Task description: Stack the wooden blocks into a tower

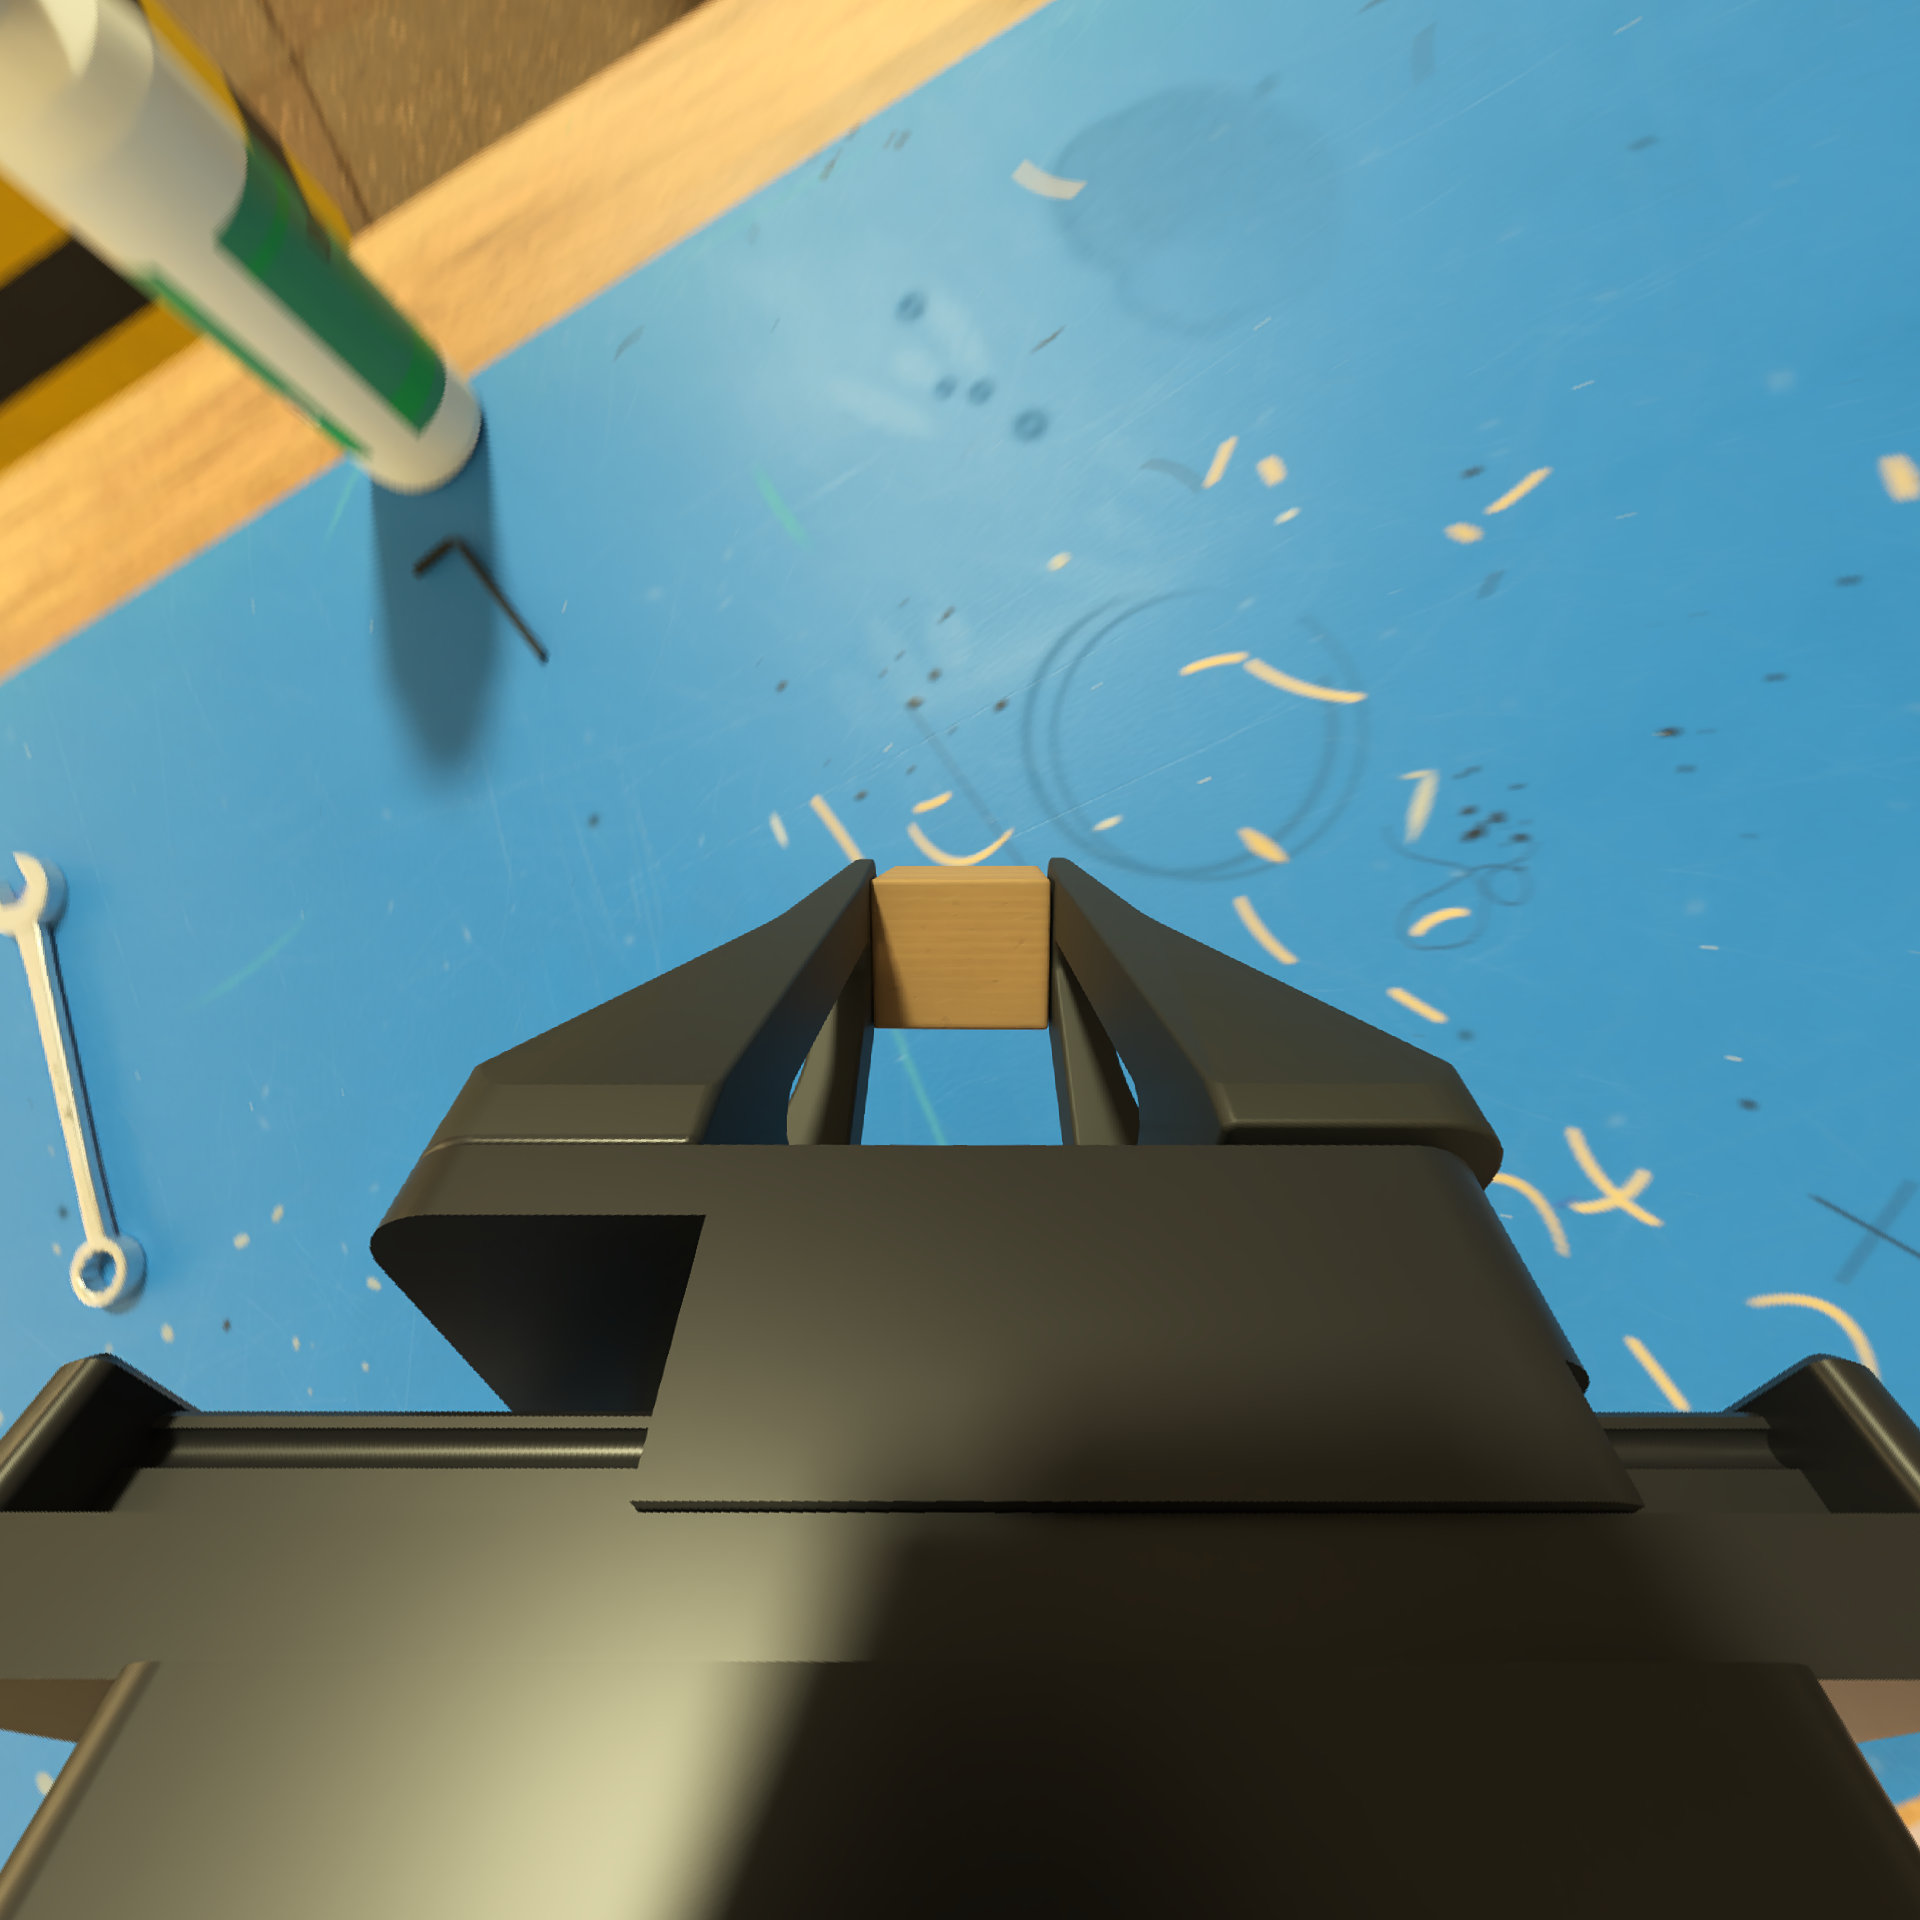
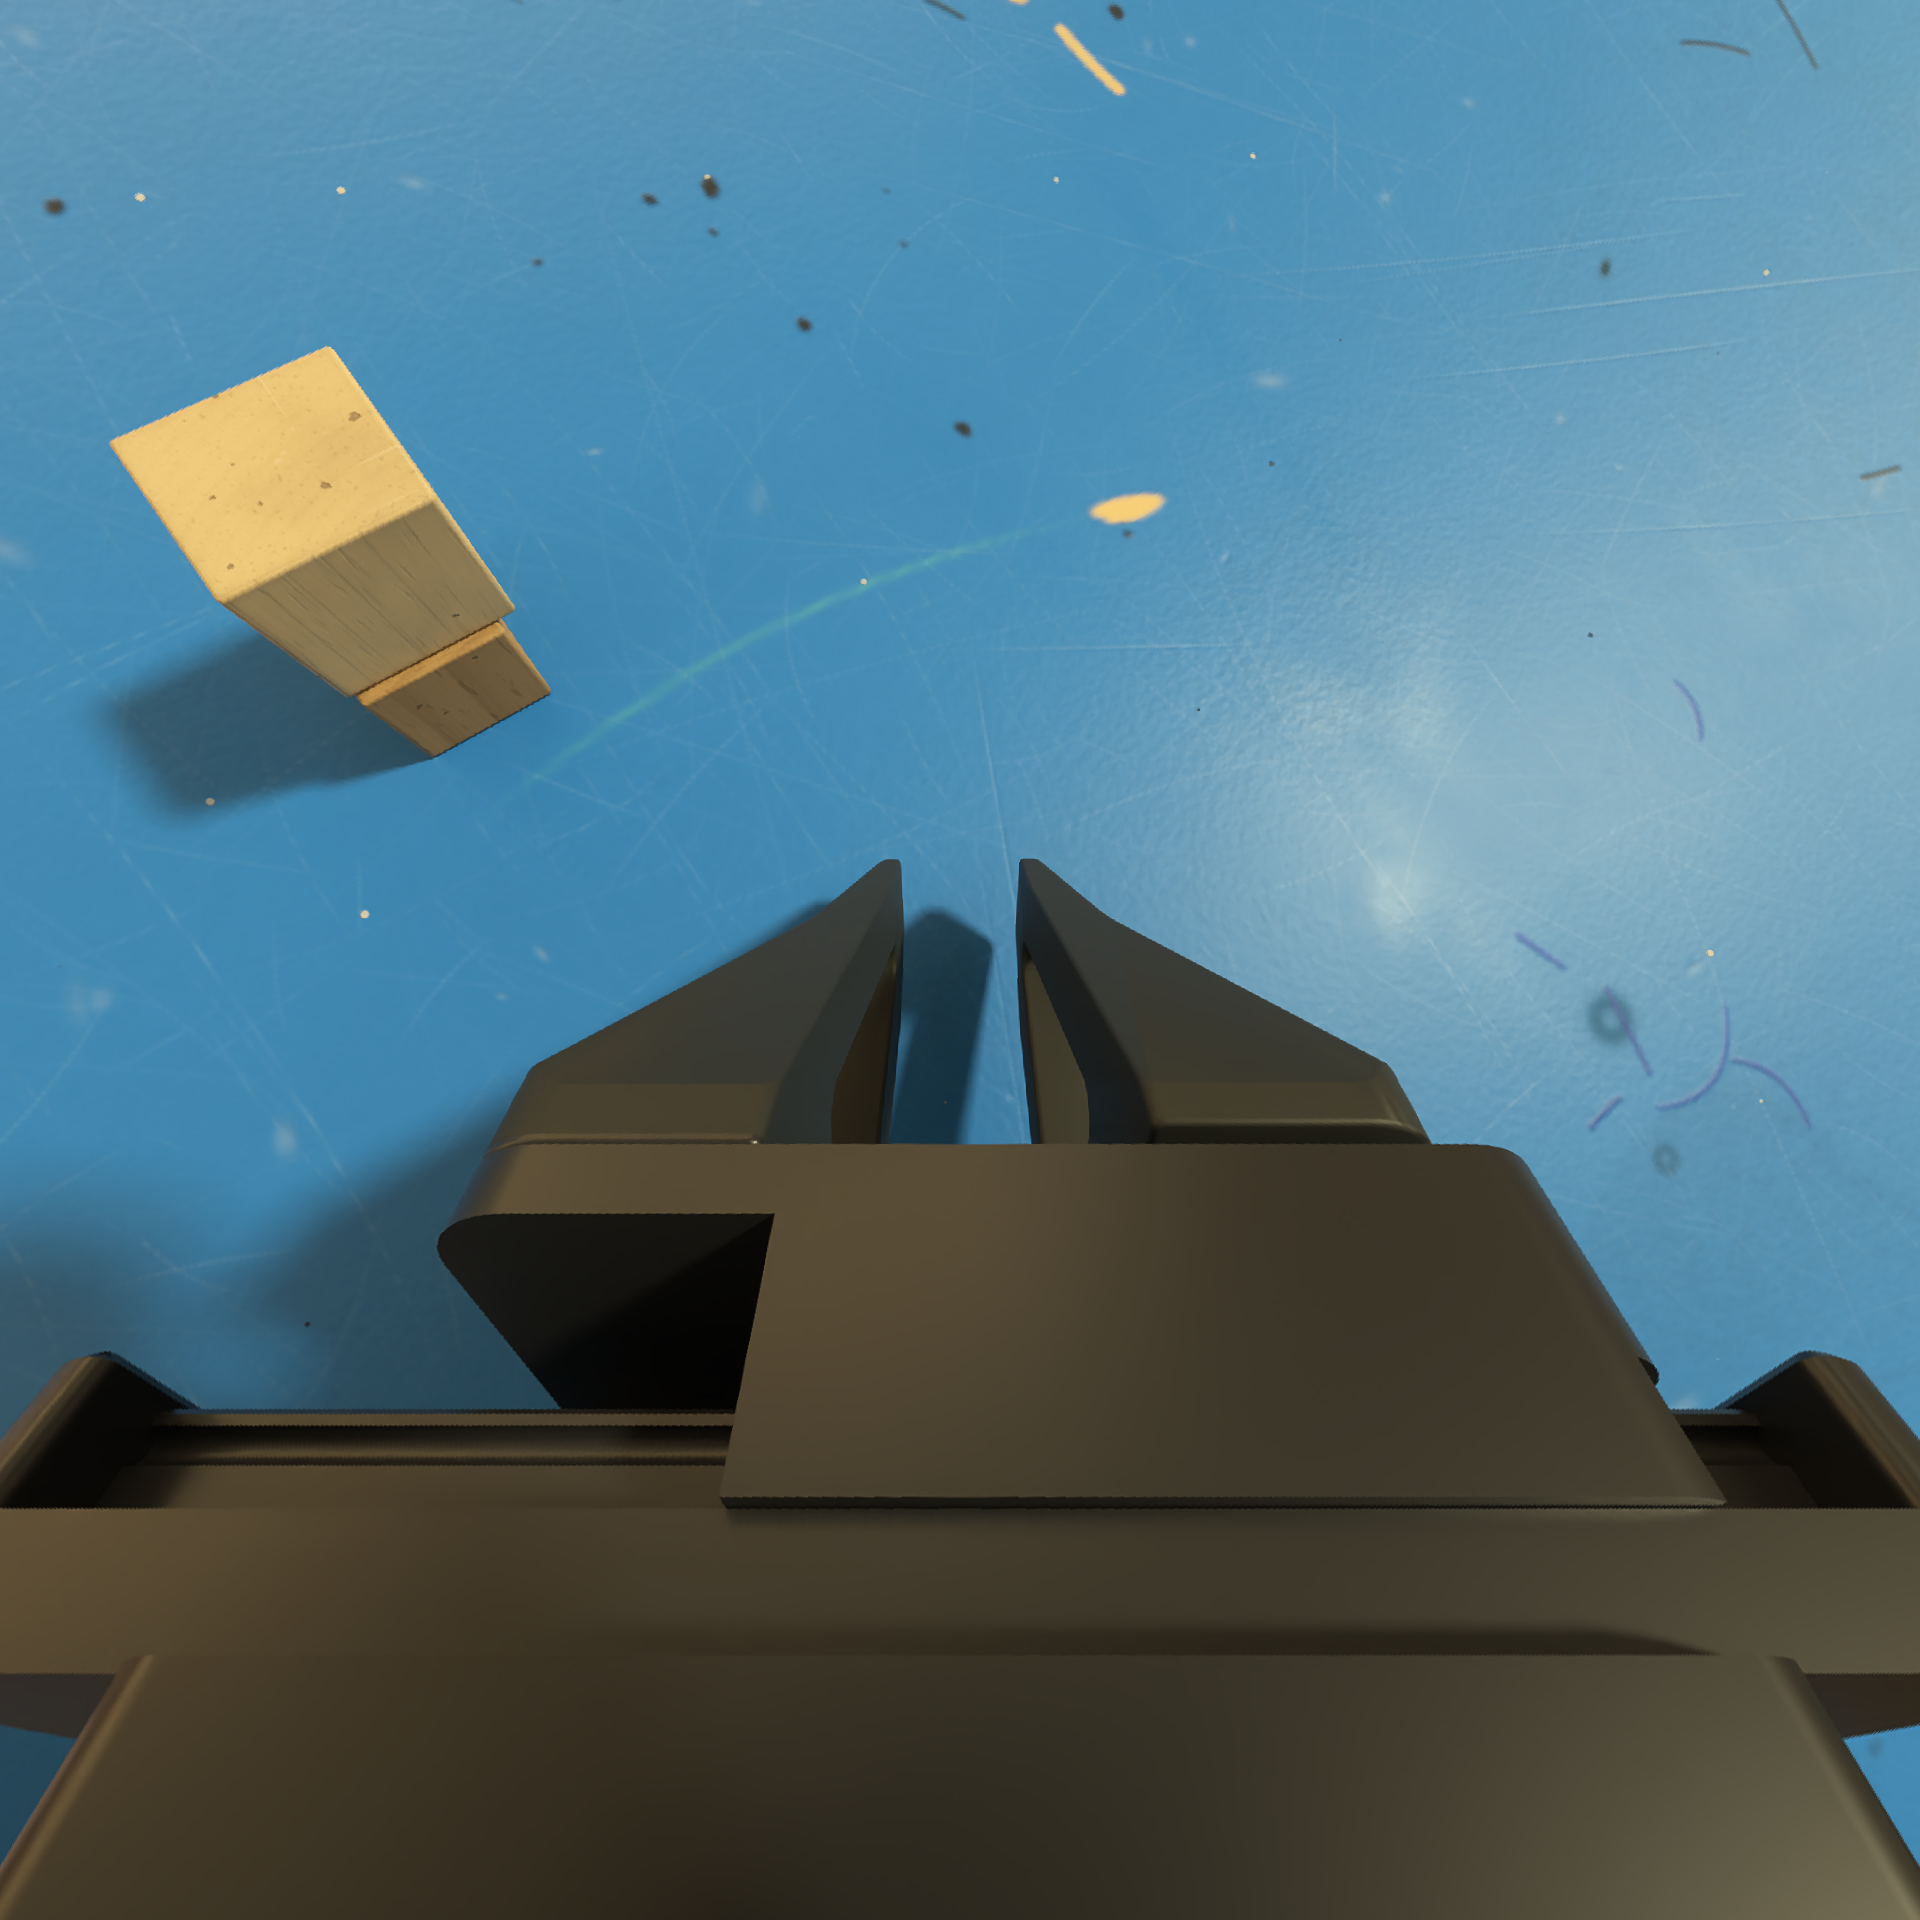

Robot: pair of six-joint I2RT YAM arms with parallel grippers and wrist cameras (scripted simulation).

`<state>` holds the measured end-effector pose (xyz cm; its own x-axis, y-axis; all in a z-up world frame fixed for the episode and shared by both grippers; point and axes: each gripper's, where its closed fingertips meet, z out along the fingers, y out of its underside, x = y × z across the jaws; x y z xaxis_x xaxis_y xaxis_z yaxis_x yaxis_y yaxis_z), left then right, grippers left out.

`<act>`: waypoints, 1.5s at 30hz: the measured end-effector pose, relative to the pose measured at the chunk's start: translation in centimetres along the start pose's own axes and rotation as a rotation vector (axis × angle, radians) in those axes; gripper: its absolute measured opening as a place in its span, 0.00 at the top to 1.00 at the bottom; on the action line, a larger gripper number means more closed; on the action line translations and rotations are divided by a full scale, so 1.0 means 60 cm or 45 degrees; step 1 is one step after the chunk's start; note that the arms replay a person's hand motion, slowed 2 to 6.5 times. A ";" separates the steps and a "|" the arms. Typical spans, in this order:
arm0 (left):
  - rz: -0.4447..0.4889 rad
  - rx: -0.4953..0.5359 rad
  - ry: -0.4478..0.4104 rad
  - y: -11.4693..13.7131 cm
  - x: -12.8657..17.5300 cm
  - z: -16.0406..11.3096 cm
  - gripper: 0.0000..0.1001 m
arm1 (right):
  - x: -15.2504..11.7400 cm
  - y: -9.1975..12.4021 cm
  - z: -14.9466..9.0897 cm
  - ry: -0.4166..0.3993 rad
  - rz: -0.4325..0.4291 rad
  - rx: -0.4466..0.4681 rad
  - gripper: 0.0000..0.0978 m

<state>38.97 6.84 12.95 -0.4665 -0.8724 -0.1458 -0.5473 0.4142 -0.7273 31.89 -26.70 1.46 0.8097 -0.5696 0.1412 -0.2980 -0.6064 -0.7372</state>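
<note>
Left wrist view, left to right: a silver wrench [image 1: 64, 1081] is lying at the left edge on the blue mat [image 1: 1558, 312], a white tube with a green label [image 1: 239, 249] is standing in the upper left casting a shadow, and a small black hex key [image 1: 483, 597] is lying just below its base. A light wooden border strip [image 1: 582, 197] is running diagonally across the upper left, edging the mat. In the centre the left gripper [image 1: 959, 883] is clenching a small wooden block [image 1: 959, 948], both fingers pressing against its sides at the tips, block held clear above the mat. Pale wood shavings [image 1: 1304, 681] and dark specks are scattering over the right half of the mat, along with faint ring marks. Right wrist view, left to right: a stack of two wooden blocks [image 2: 322, 540] is sitting in the upper left on the mat, the upper block lying squarely on the lower one, whose edge is showing just beneath, shadow falling to the lower left. The right gripper [image 2: 959, 883] is sitting at centre, well apart from the stack, fingers parted by a narrow gap with nothing between them, hovering close over the mat. One pale shaving [image 2: 1127, 507] is lying right of centre; blue scribble marks are showing at the right edge.
</note>
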 end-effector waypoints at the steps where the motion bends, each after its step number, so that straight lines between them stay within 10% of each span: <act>1: 0.032 0.029 0.015 -0.013 0.016 -0.011 0.73 | 0.000 0.000 0.000 -0.001 0.001 0.000 0.81; 12: 0.423 0.176 0.272 -0.105 0.217 -0.081 0.73 | 0.002 -0.001 0.000 0.004 -0.004 0.001 0.81; 25: 0.727 0.061 0.528 -0.109 0.395 -0.036 0.73 | 0.001 0.000 0.000 0.006 -0.006 0.001 0.82; 45: 0.884 -0.103 0.684 -0.064 0.476 0.014 0.73 | 0.001 0.001 0.000 -0.007 0.002 -0.006 0.82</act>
<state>28.33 -19.90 10.99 -0.9647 -0.1851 -0.1874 -0.0565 0.8404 -0.5390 31.91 -26.73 1.43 0.8121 -0.5673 0.1365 -0.3015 -0.6082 -0.7343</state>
